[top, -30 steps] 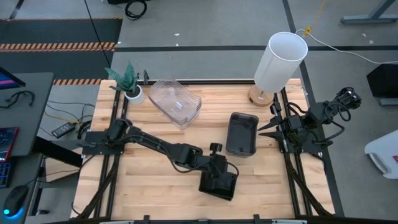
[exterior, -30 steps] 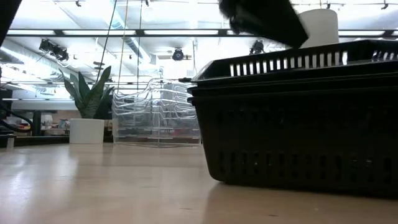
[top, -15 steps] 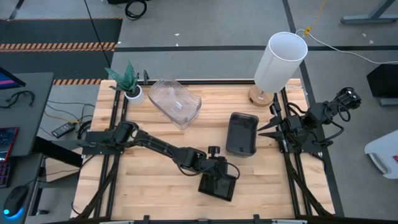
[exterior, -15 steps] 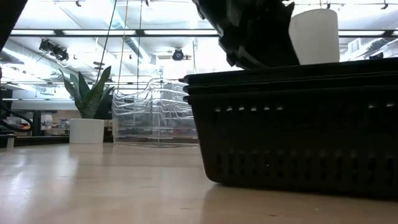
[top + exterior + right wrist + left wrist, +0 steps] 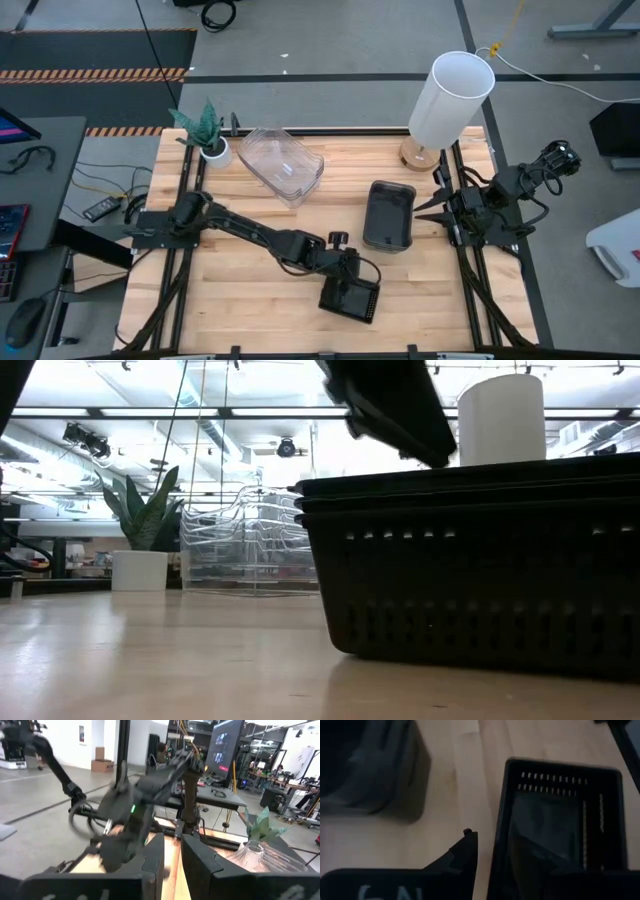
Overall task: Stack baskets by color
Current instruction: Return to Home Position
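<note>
Wooden table (image 5: 250, 300) first, as the biggest thing, bearing three separate piles, one per colour. White lamp shade (image 5: 452, 98) at the far right, no part of the job. Clear baskets (image 5: 283, 165) nested at the far left. Smoky grey baskets (image 5: 389, 215) nested right of the middle. Black baskets (image 5: 350, 298) nested at the near edge, about the middle, well apart from the other two piles. Left gripper (image 5: 346, 272) hovering just over the far side of the black pile, fingers spread, grasping nothing. Right gripper (image 5: 420, 210) waiting at the right, just beside the grey pile, fingers a little apart, also empty. Small white plant pot (image 5: 215, 152) last, just beside the clear pile.

No loose basket anywhere on the wood, so sorting by colour judged as finished. Remaining, probably: only the return of the left arm to its rest place.

From above, each pile looking almost like one single basket. From table height, layered rims plain on the black pile and on the clear one, exact count not possible to tell. Also there, no open air visible between the left gripper and the top black rim. From the left wrist, one finger above the inside of the black basket, the other above bare wood.
</note>
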Controlling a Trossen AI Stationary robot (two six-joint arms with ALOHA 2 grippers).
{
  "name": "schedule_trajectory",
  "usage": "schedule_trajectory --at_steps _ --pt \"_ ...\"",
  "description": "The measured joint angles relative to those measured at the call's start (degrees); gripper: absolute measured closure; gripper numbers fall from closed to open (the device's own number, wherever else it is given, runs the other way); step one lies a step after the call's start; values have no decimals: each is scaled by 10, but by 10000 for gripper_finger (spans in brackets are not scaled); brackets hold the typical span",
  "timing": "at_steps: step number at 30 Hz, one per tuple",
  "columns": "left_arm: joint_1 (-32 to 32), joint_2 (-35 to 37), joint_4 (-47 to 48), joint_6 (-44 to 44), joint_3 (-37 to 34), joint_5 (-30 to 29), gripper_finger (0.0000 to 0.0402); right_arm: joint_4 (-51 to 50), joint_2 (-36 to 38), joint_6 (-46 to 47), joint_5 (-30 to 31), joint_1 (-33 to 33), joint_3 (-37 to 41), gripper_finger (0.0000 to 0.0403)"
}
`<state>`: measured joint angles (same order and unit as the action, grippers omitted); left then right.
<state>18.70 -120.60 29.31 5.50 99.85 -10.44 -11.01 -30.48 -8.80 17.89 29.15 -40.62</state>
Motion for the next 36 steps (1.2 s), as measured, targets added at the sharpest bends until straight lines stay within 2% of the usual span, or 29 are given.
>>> schedule_trajectory --at_steps 7,14,22,28,33,36 --pt "0 41 93 -1 1 -38 286 -40 11 -6 0 0 18 332" --pt "3 45 113 -1 1 -53 286 -33 88 -25 0 0 72 332" --pt "9 47 27 -5 -74 -54 286 26 223 -67 -41 0 160 332" --pt "0 64 9 -45 -86 -54 286 86 301 -28 -47 0 230 332" --pt "-14 92 -9 -80 -88 -54 286 98 299 12 -62 0 262 332" --pt "-23 113 -46 -92 -116 -52 286 110 302 31 -66 0 280 332"
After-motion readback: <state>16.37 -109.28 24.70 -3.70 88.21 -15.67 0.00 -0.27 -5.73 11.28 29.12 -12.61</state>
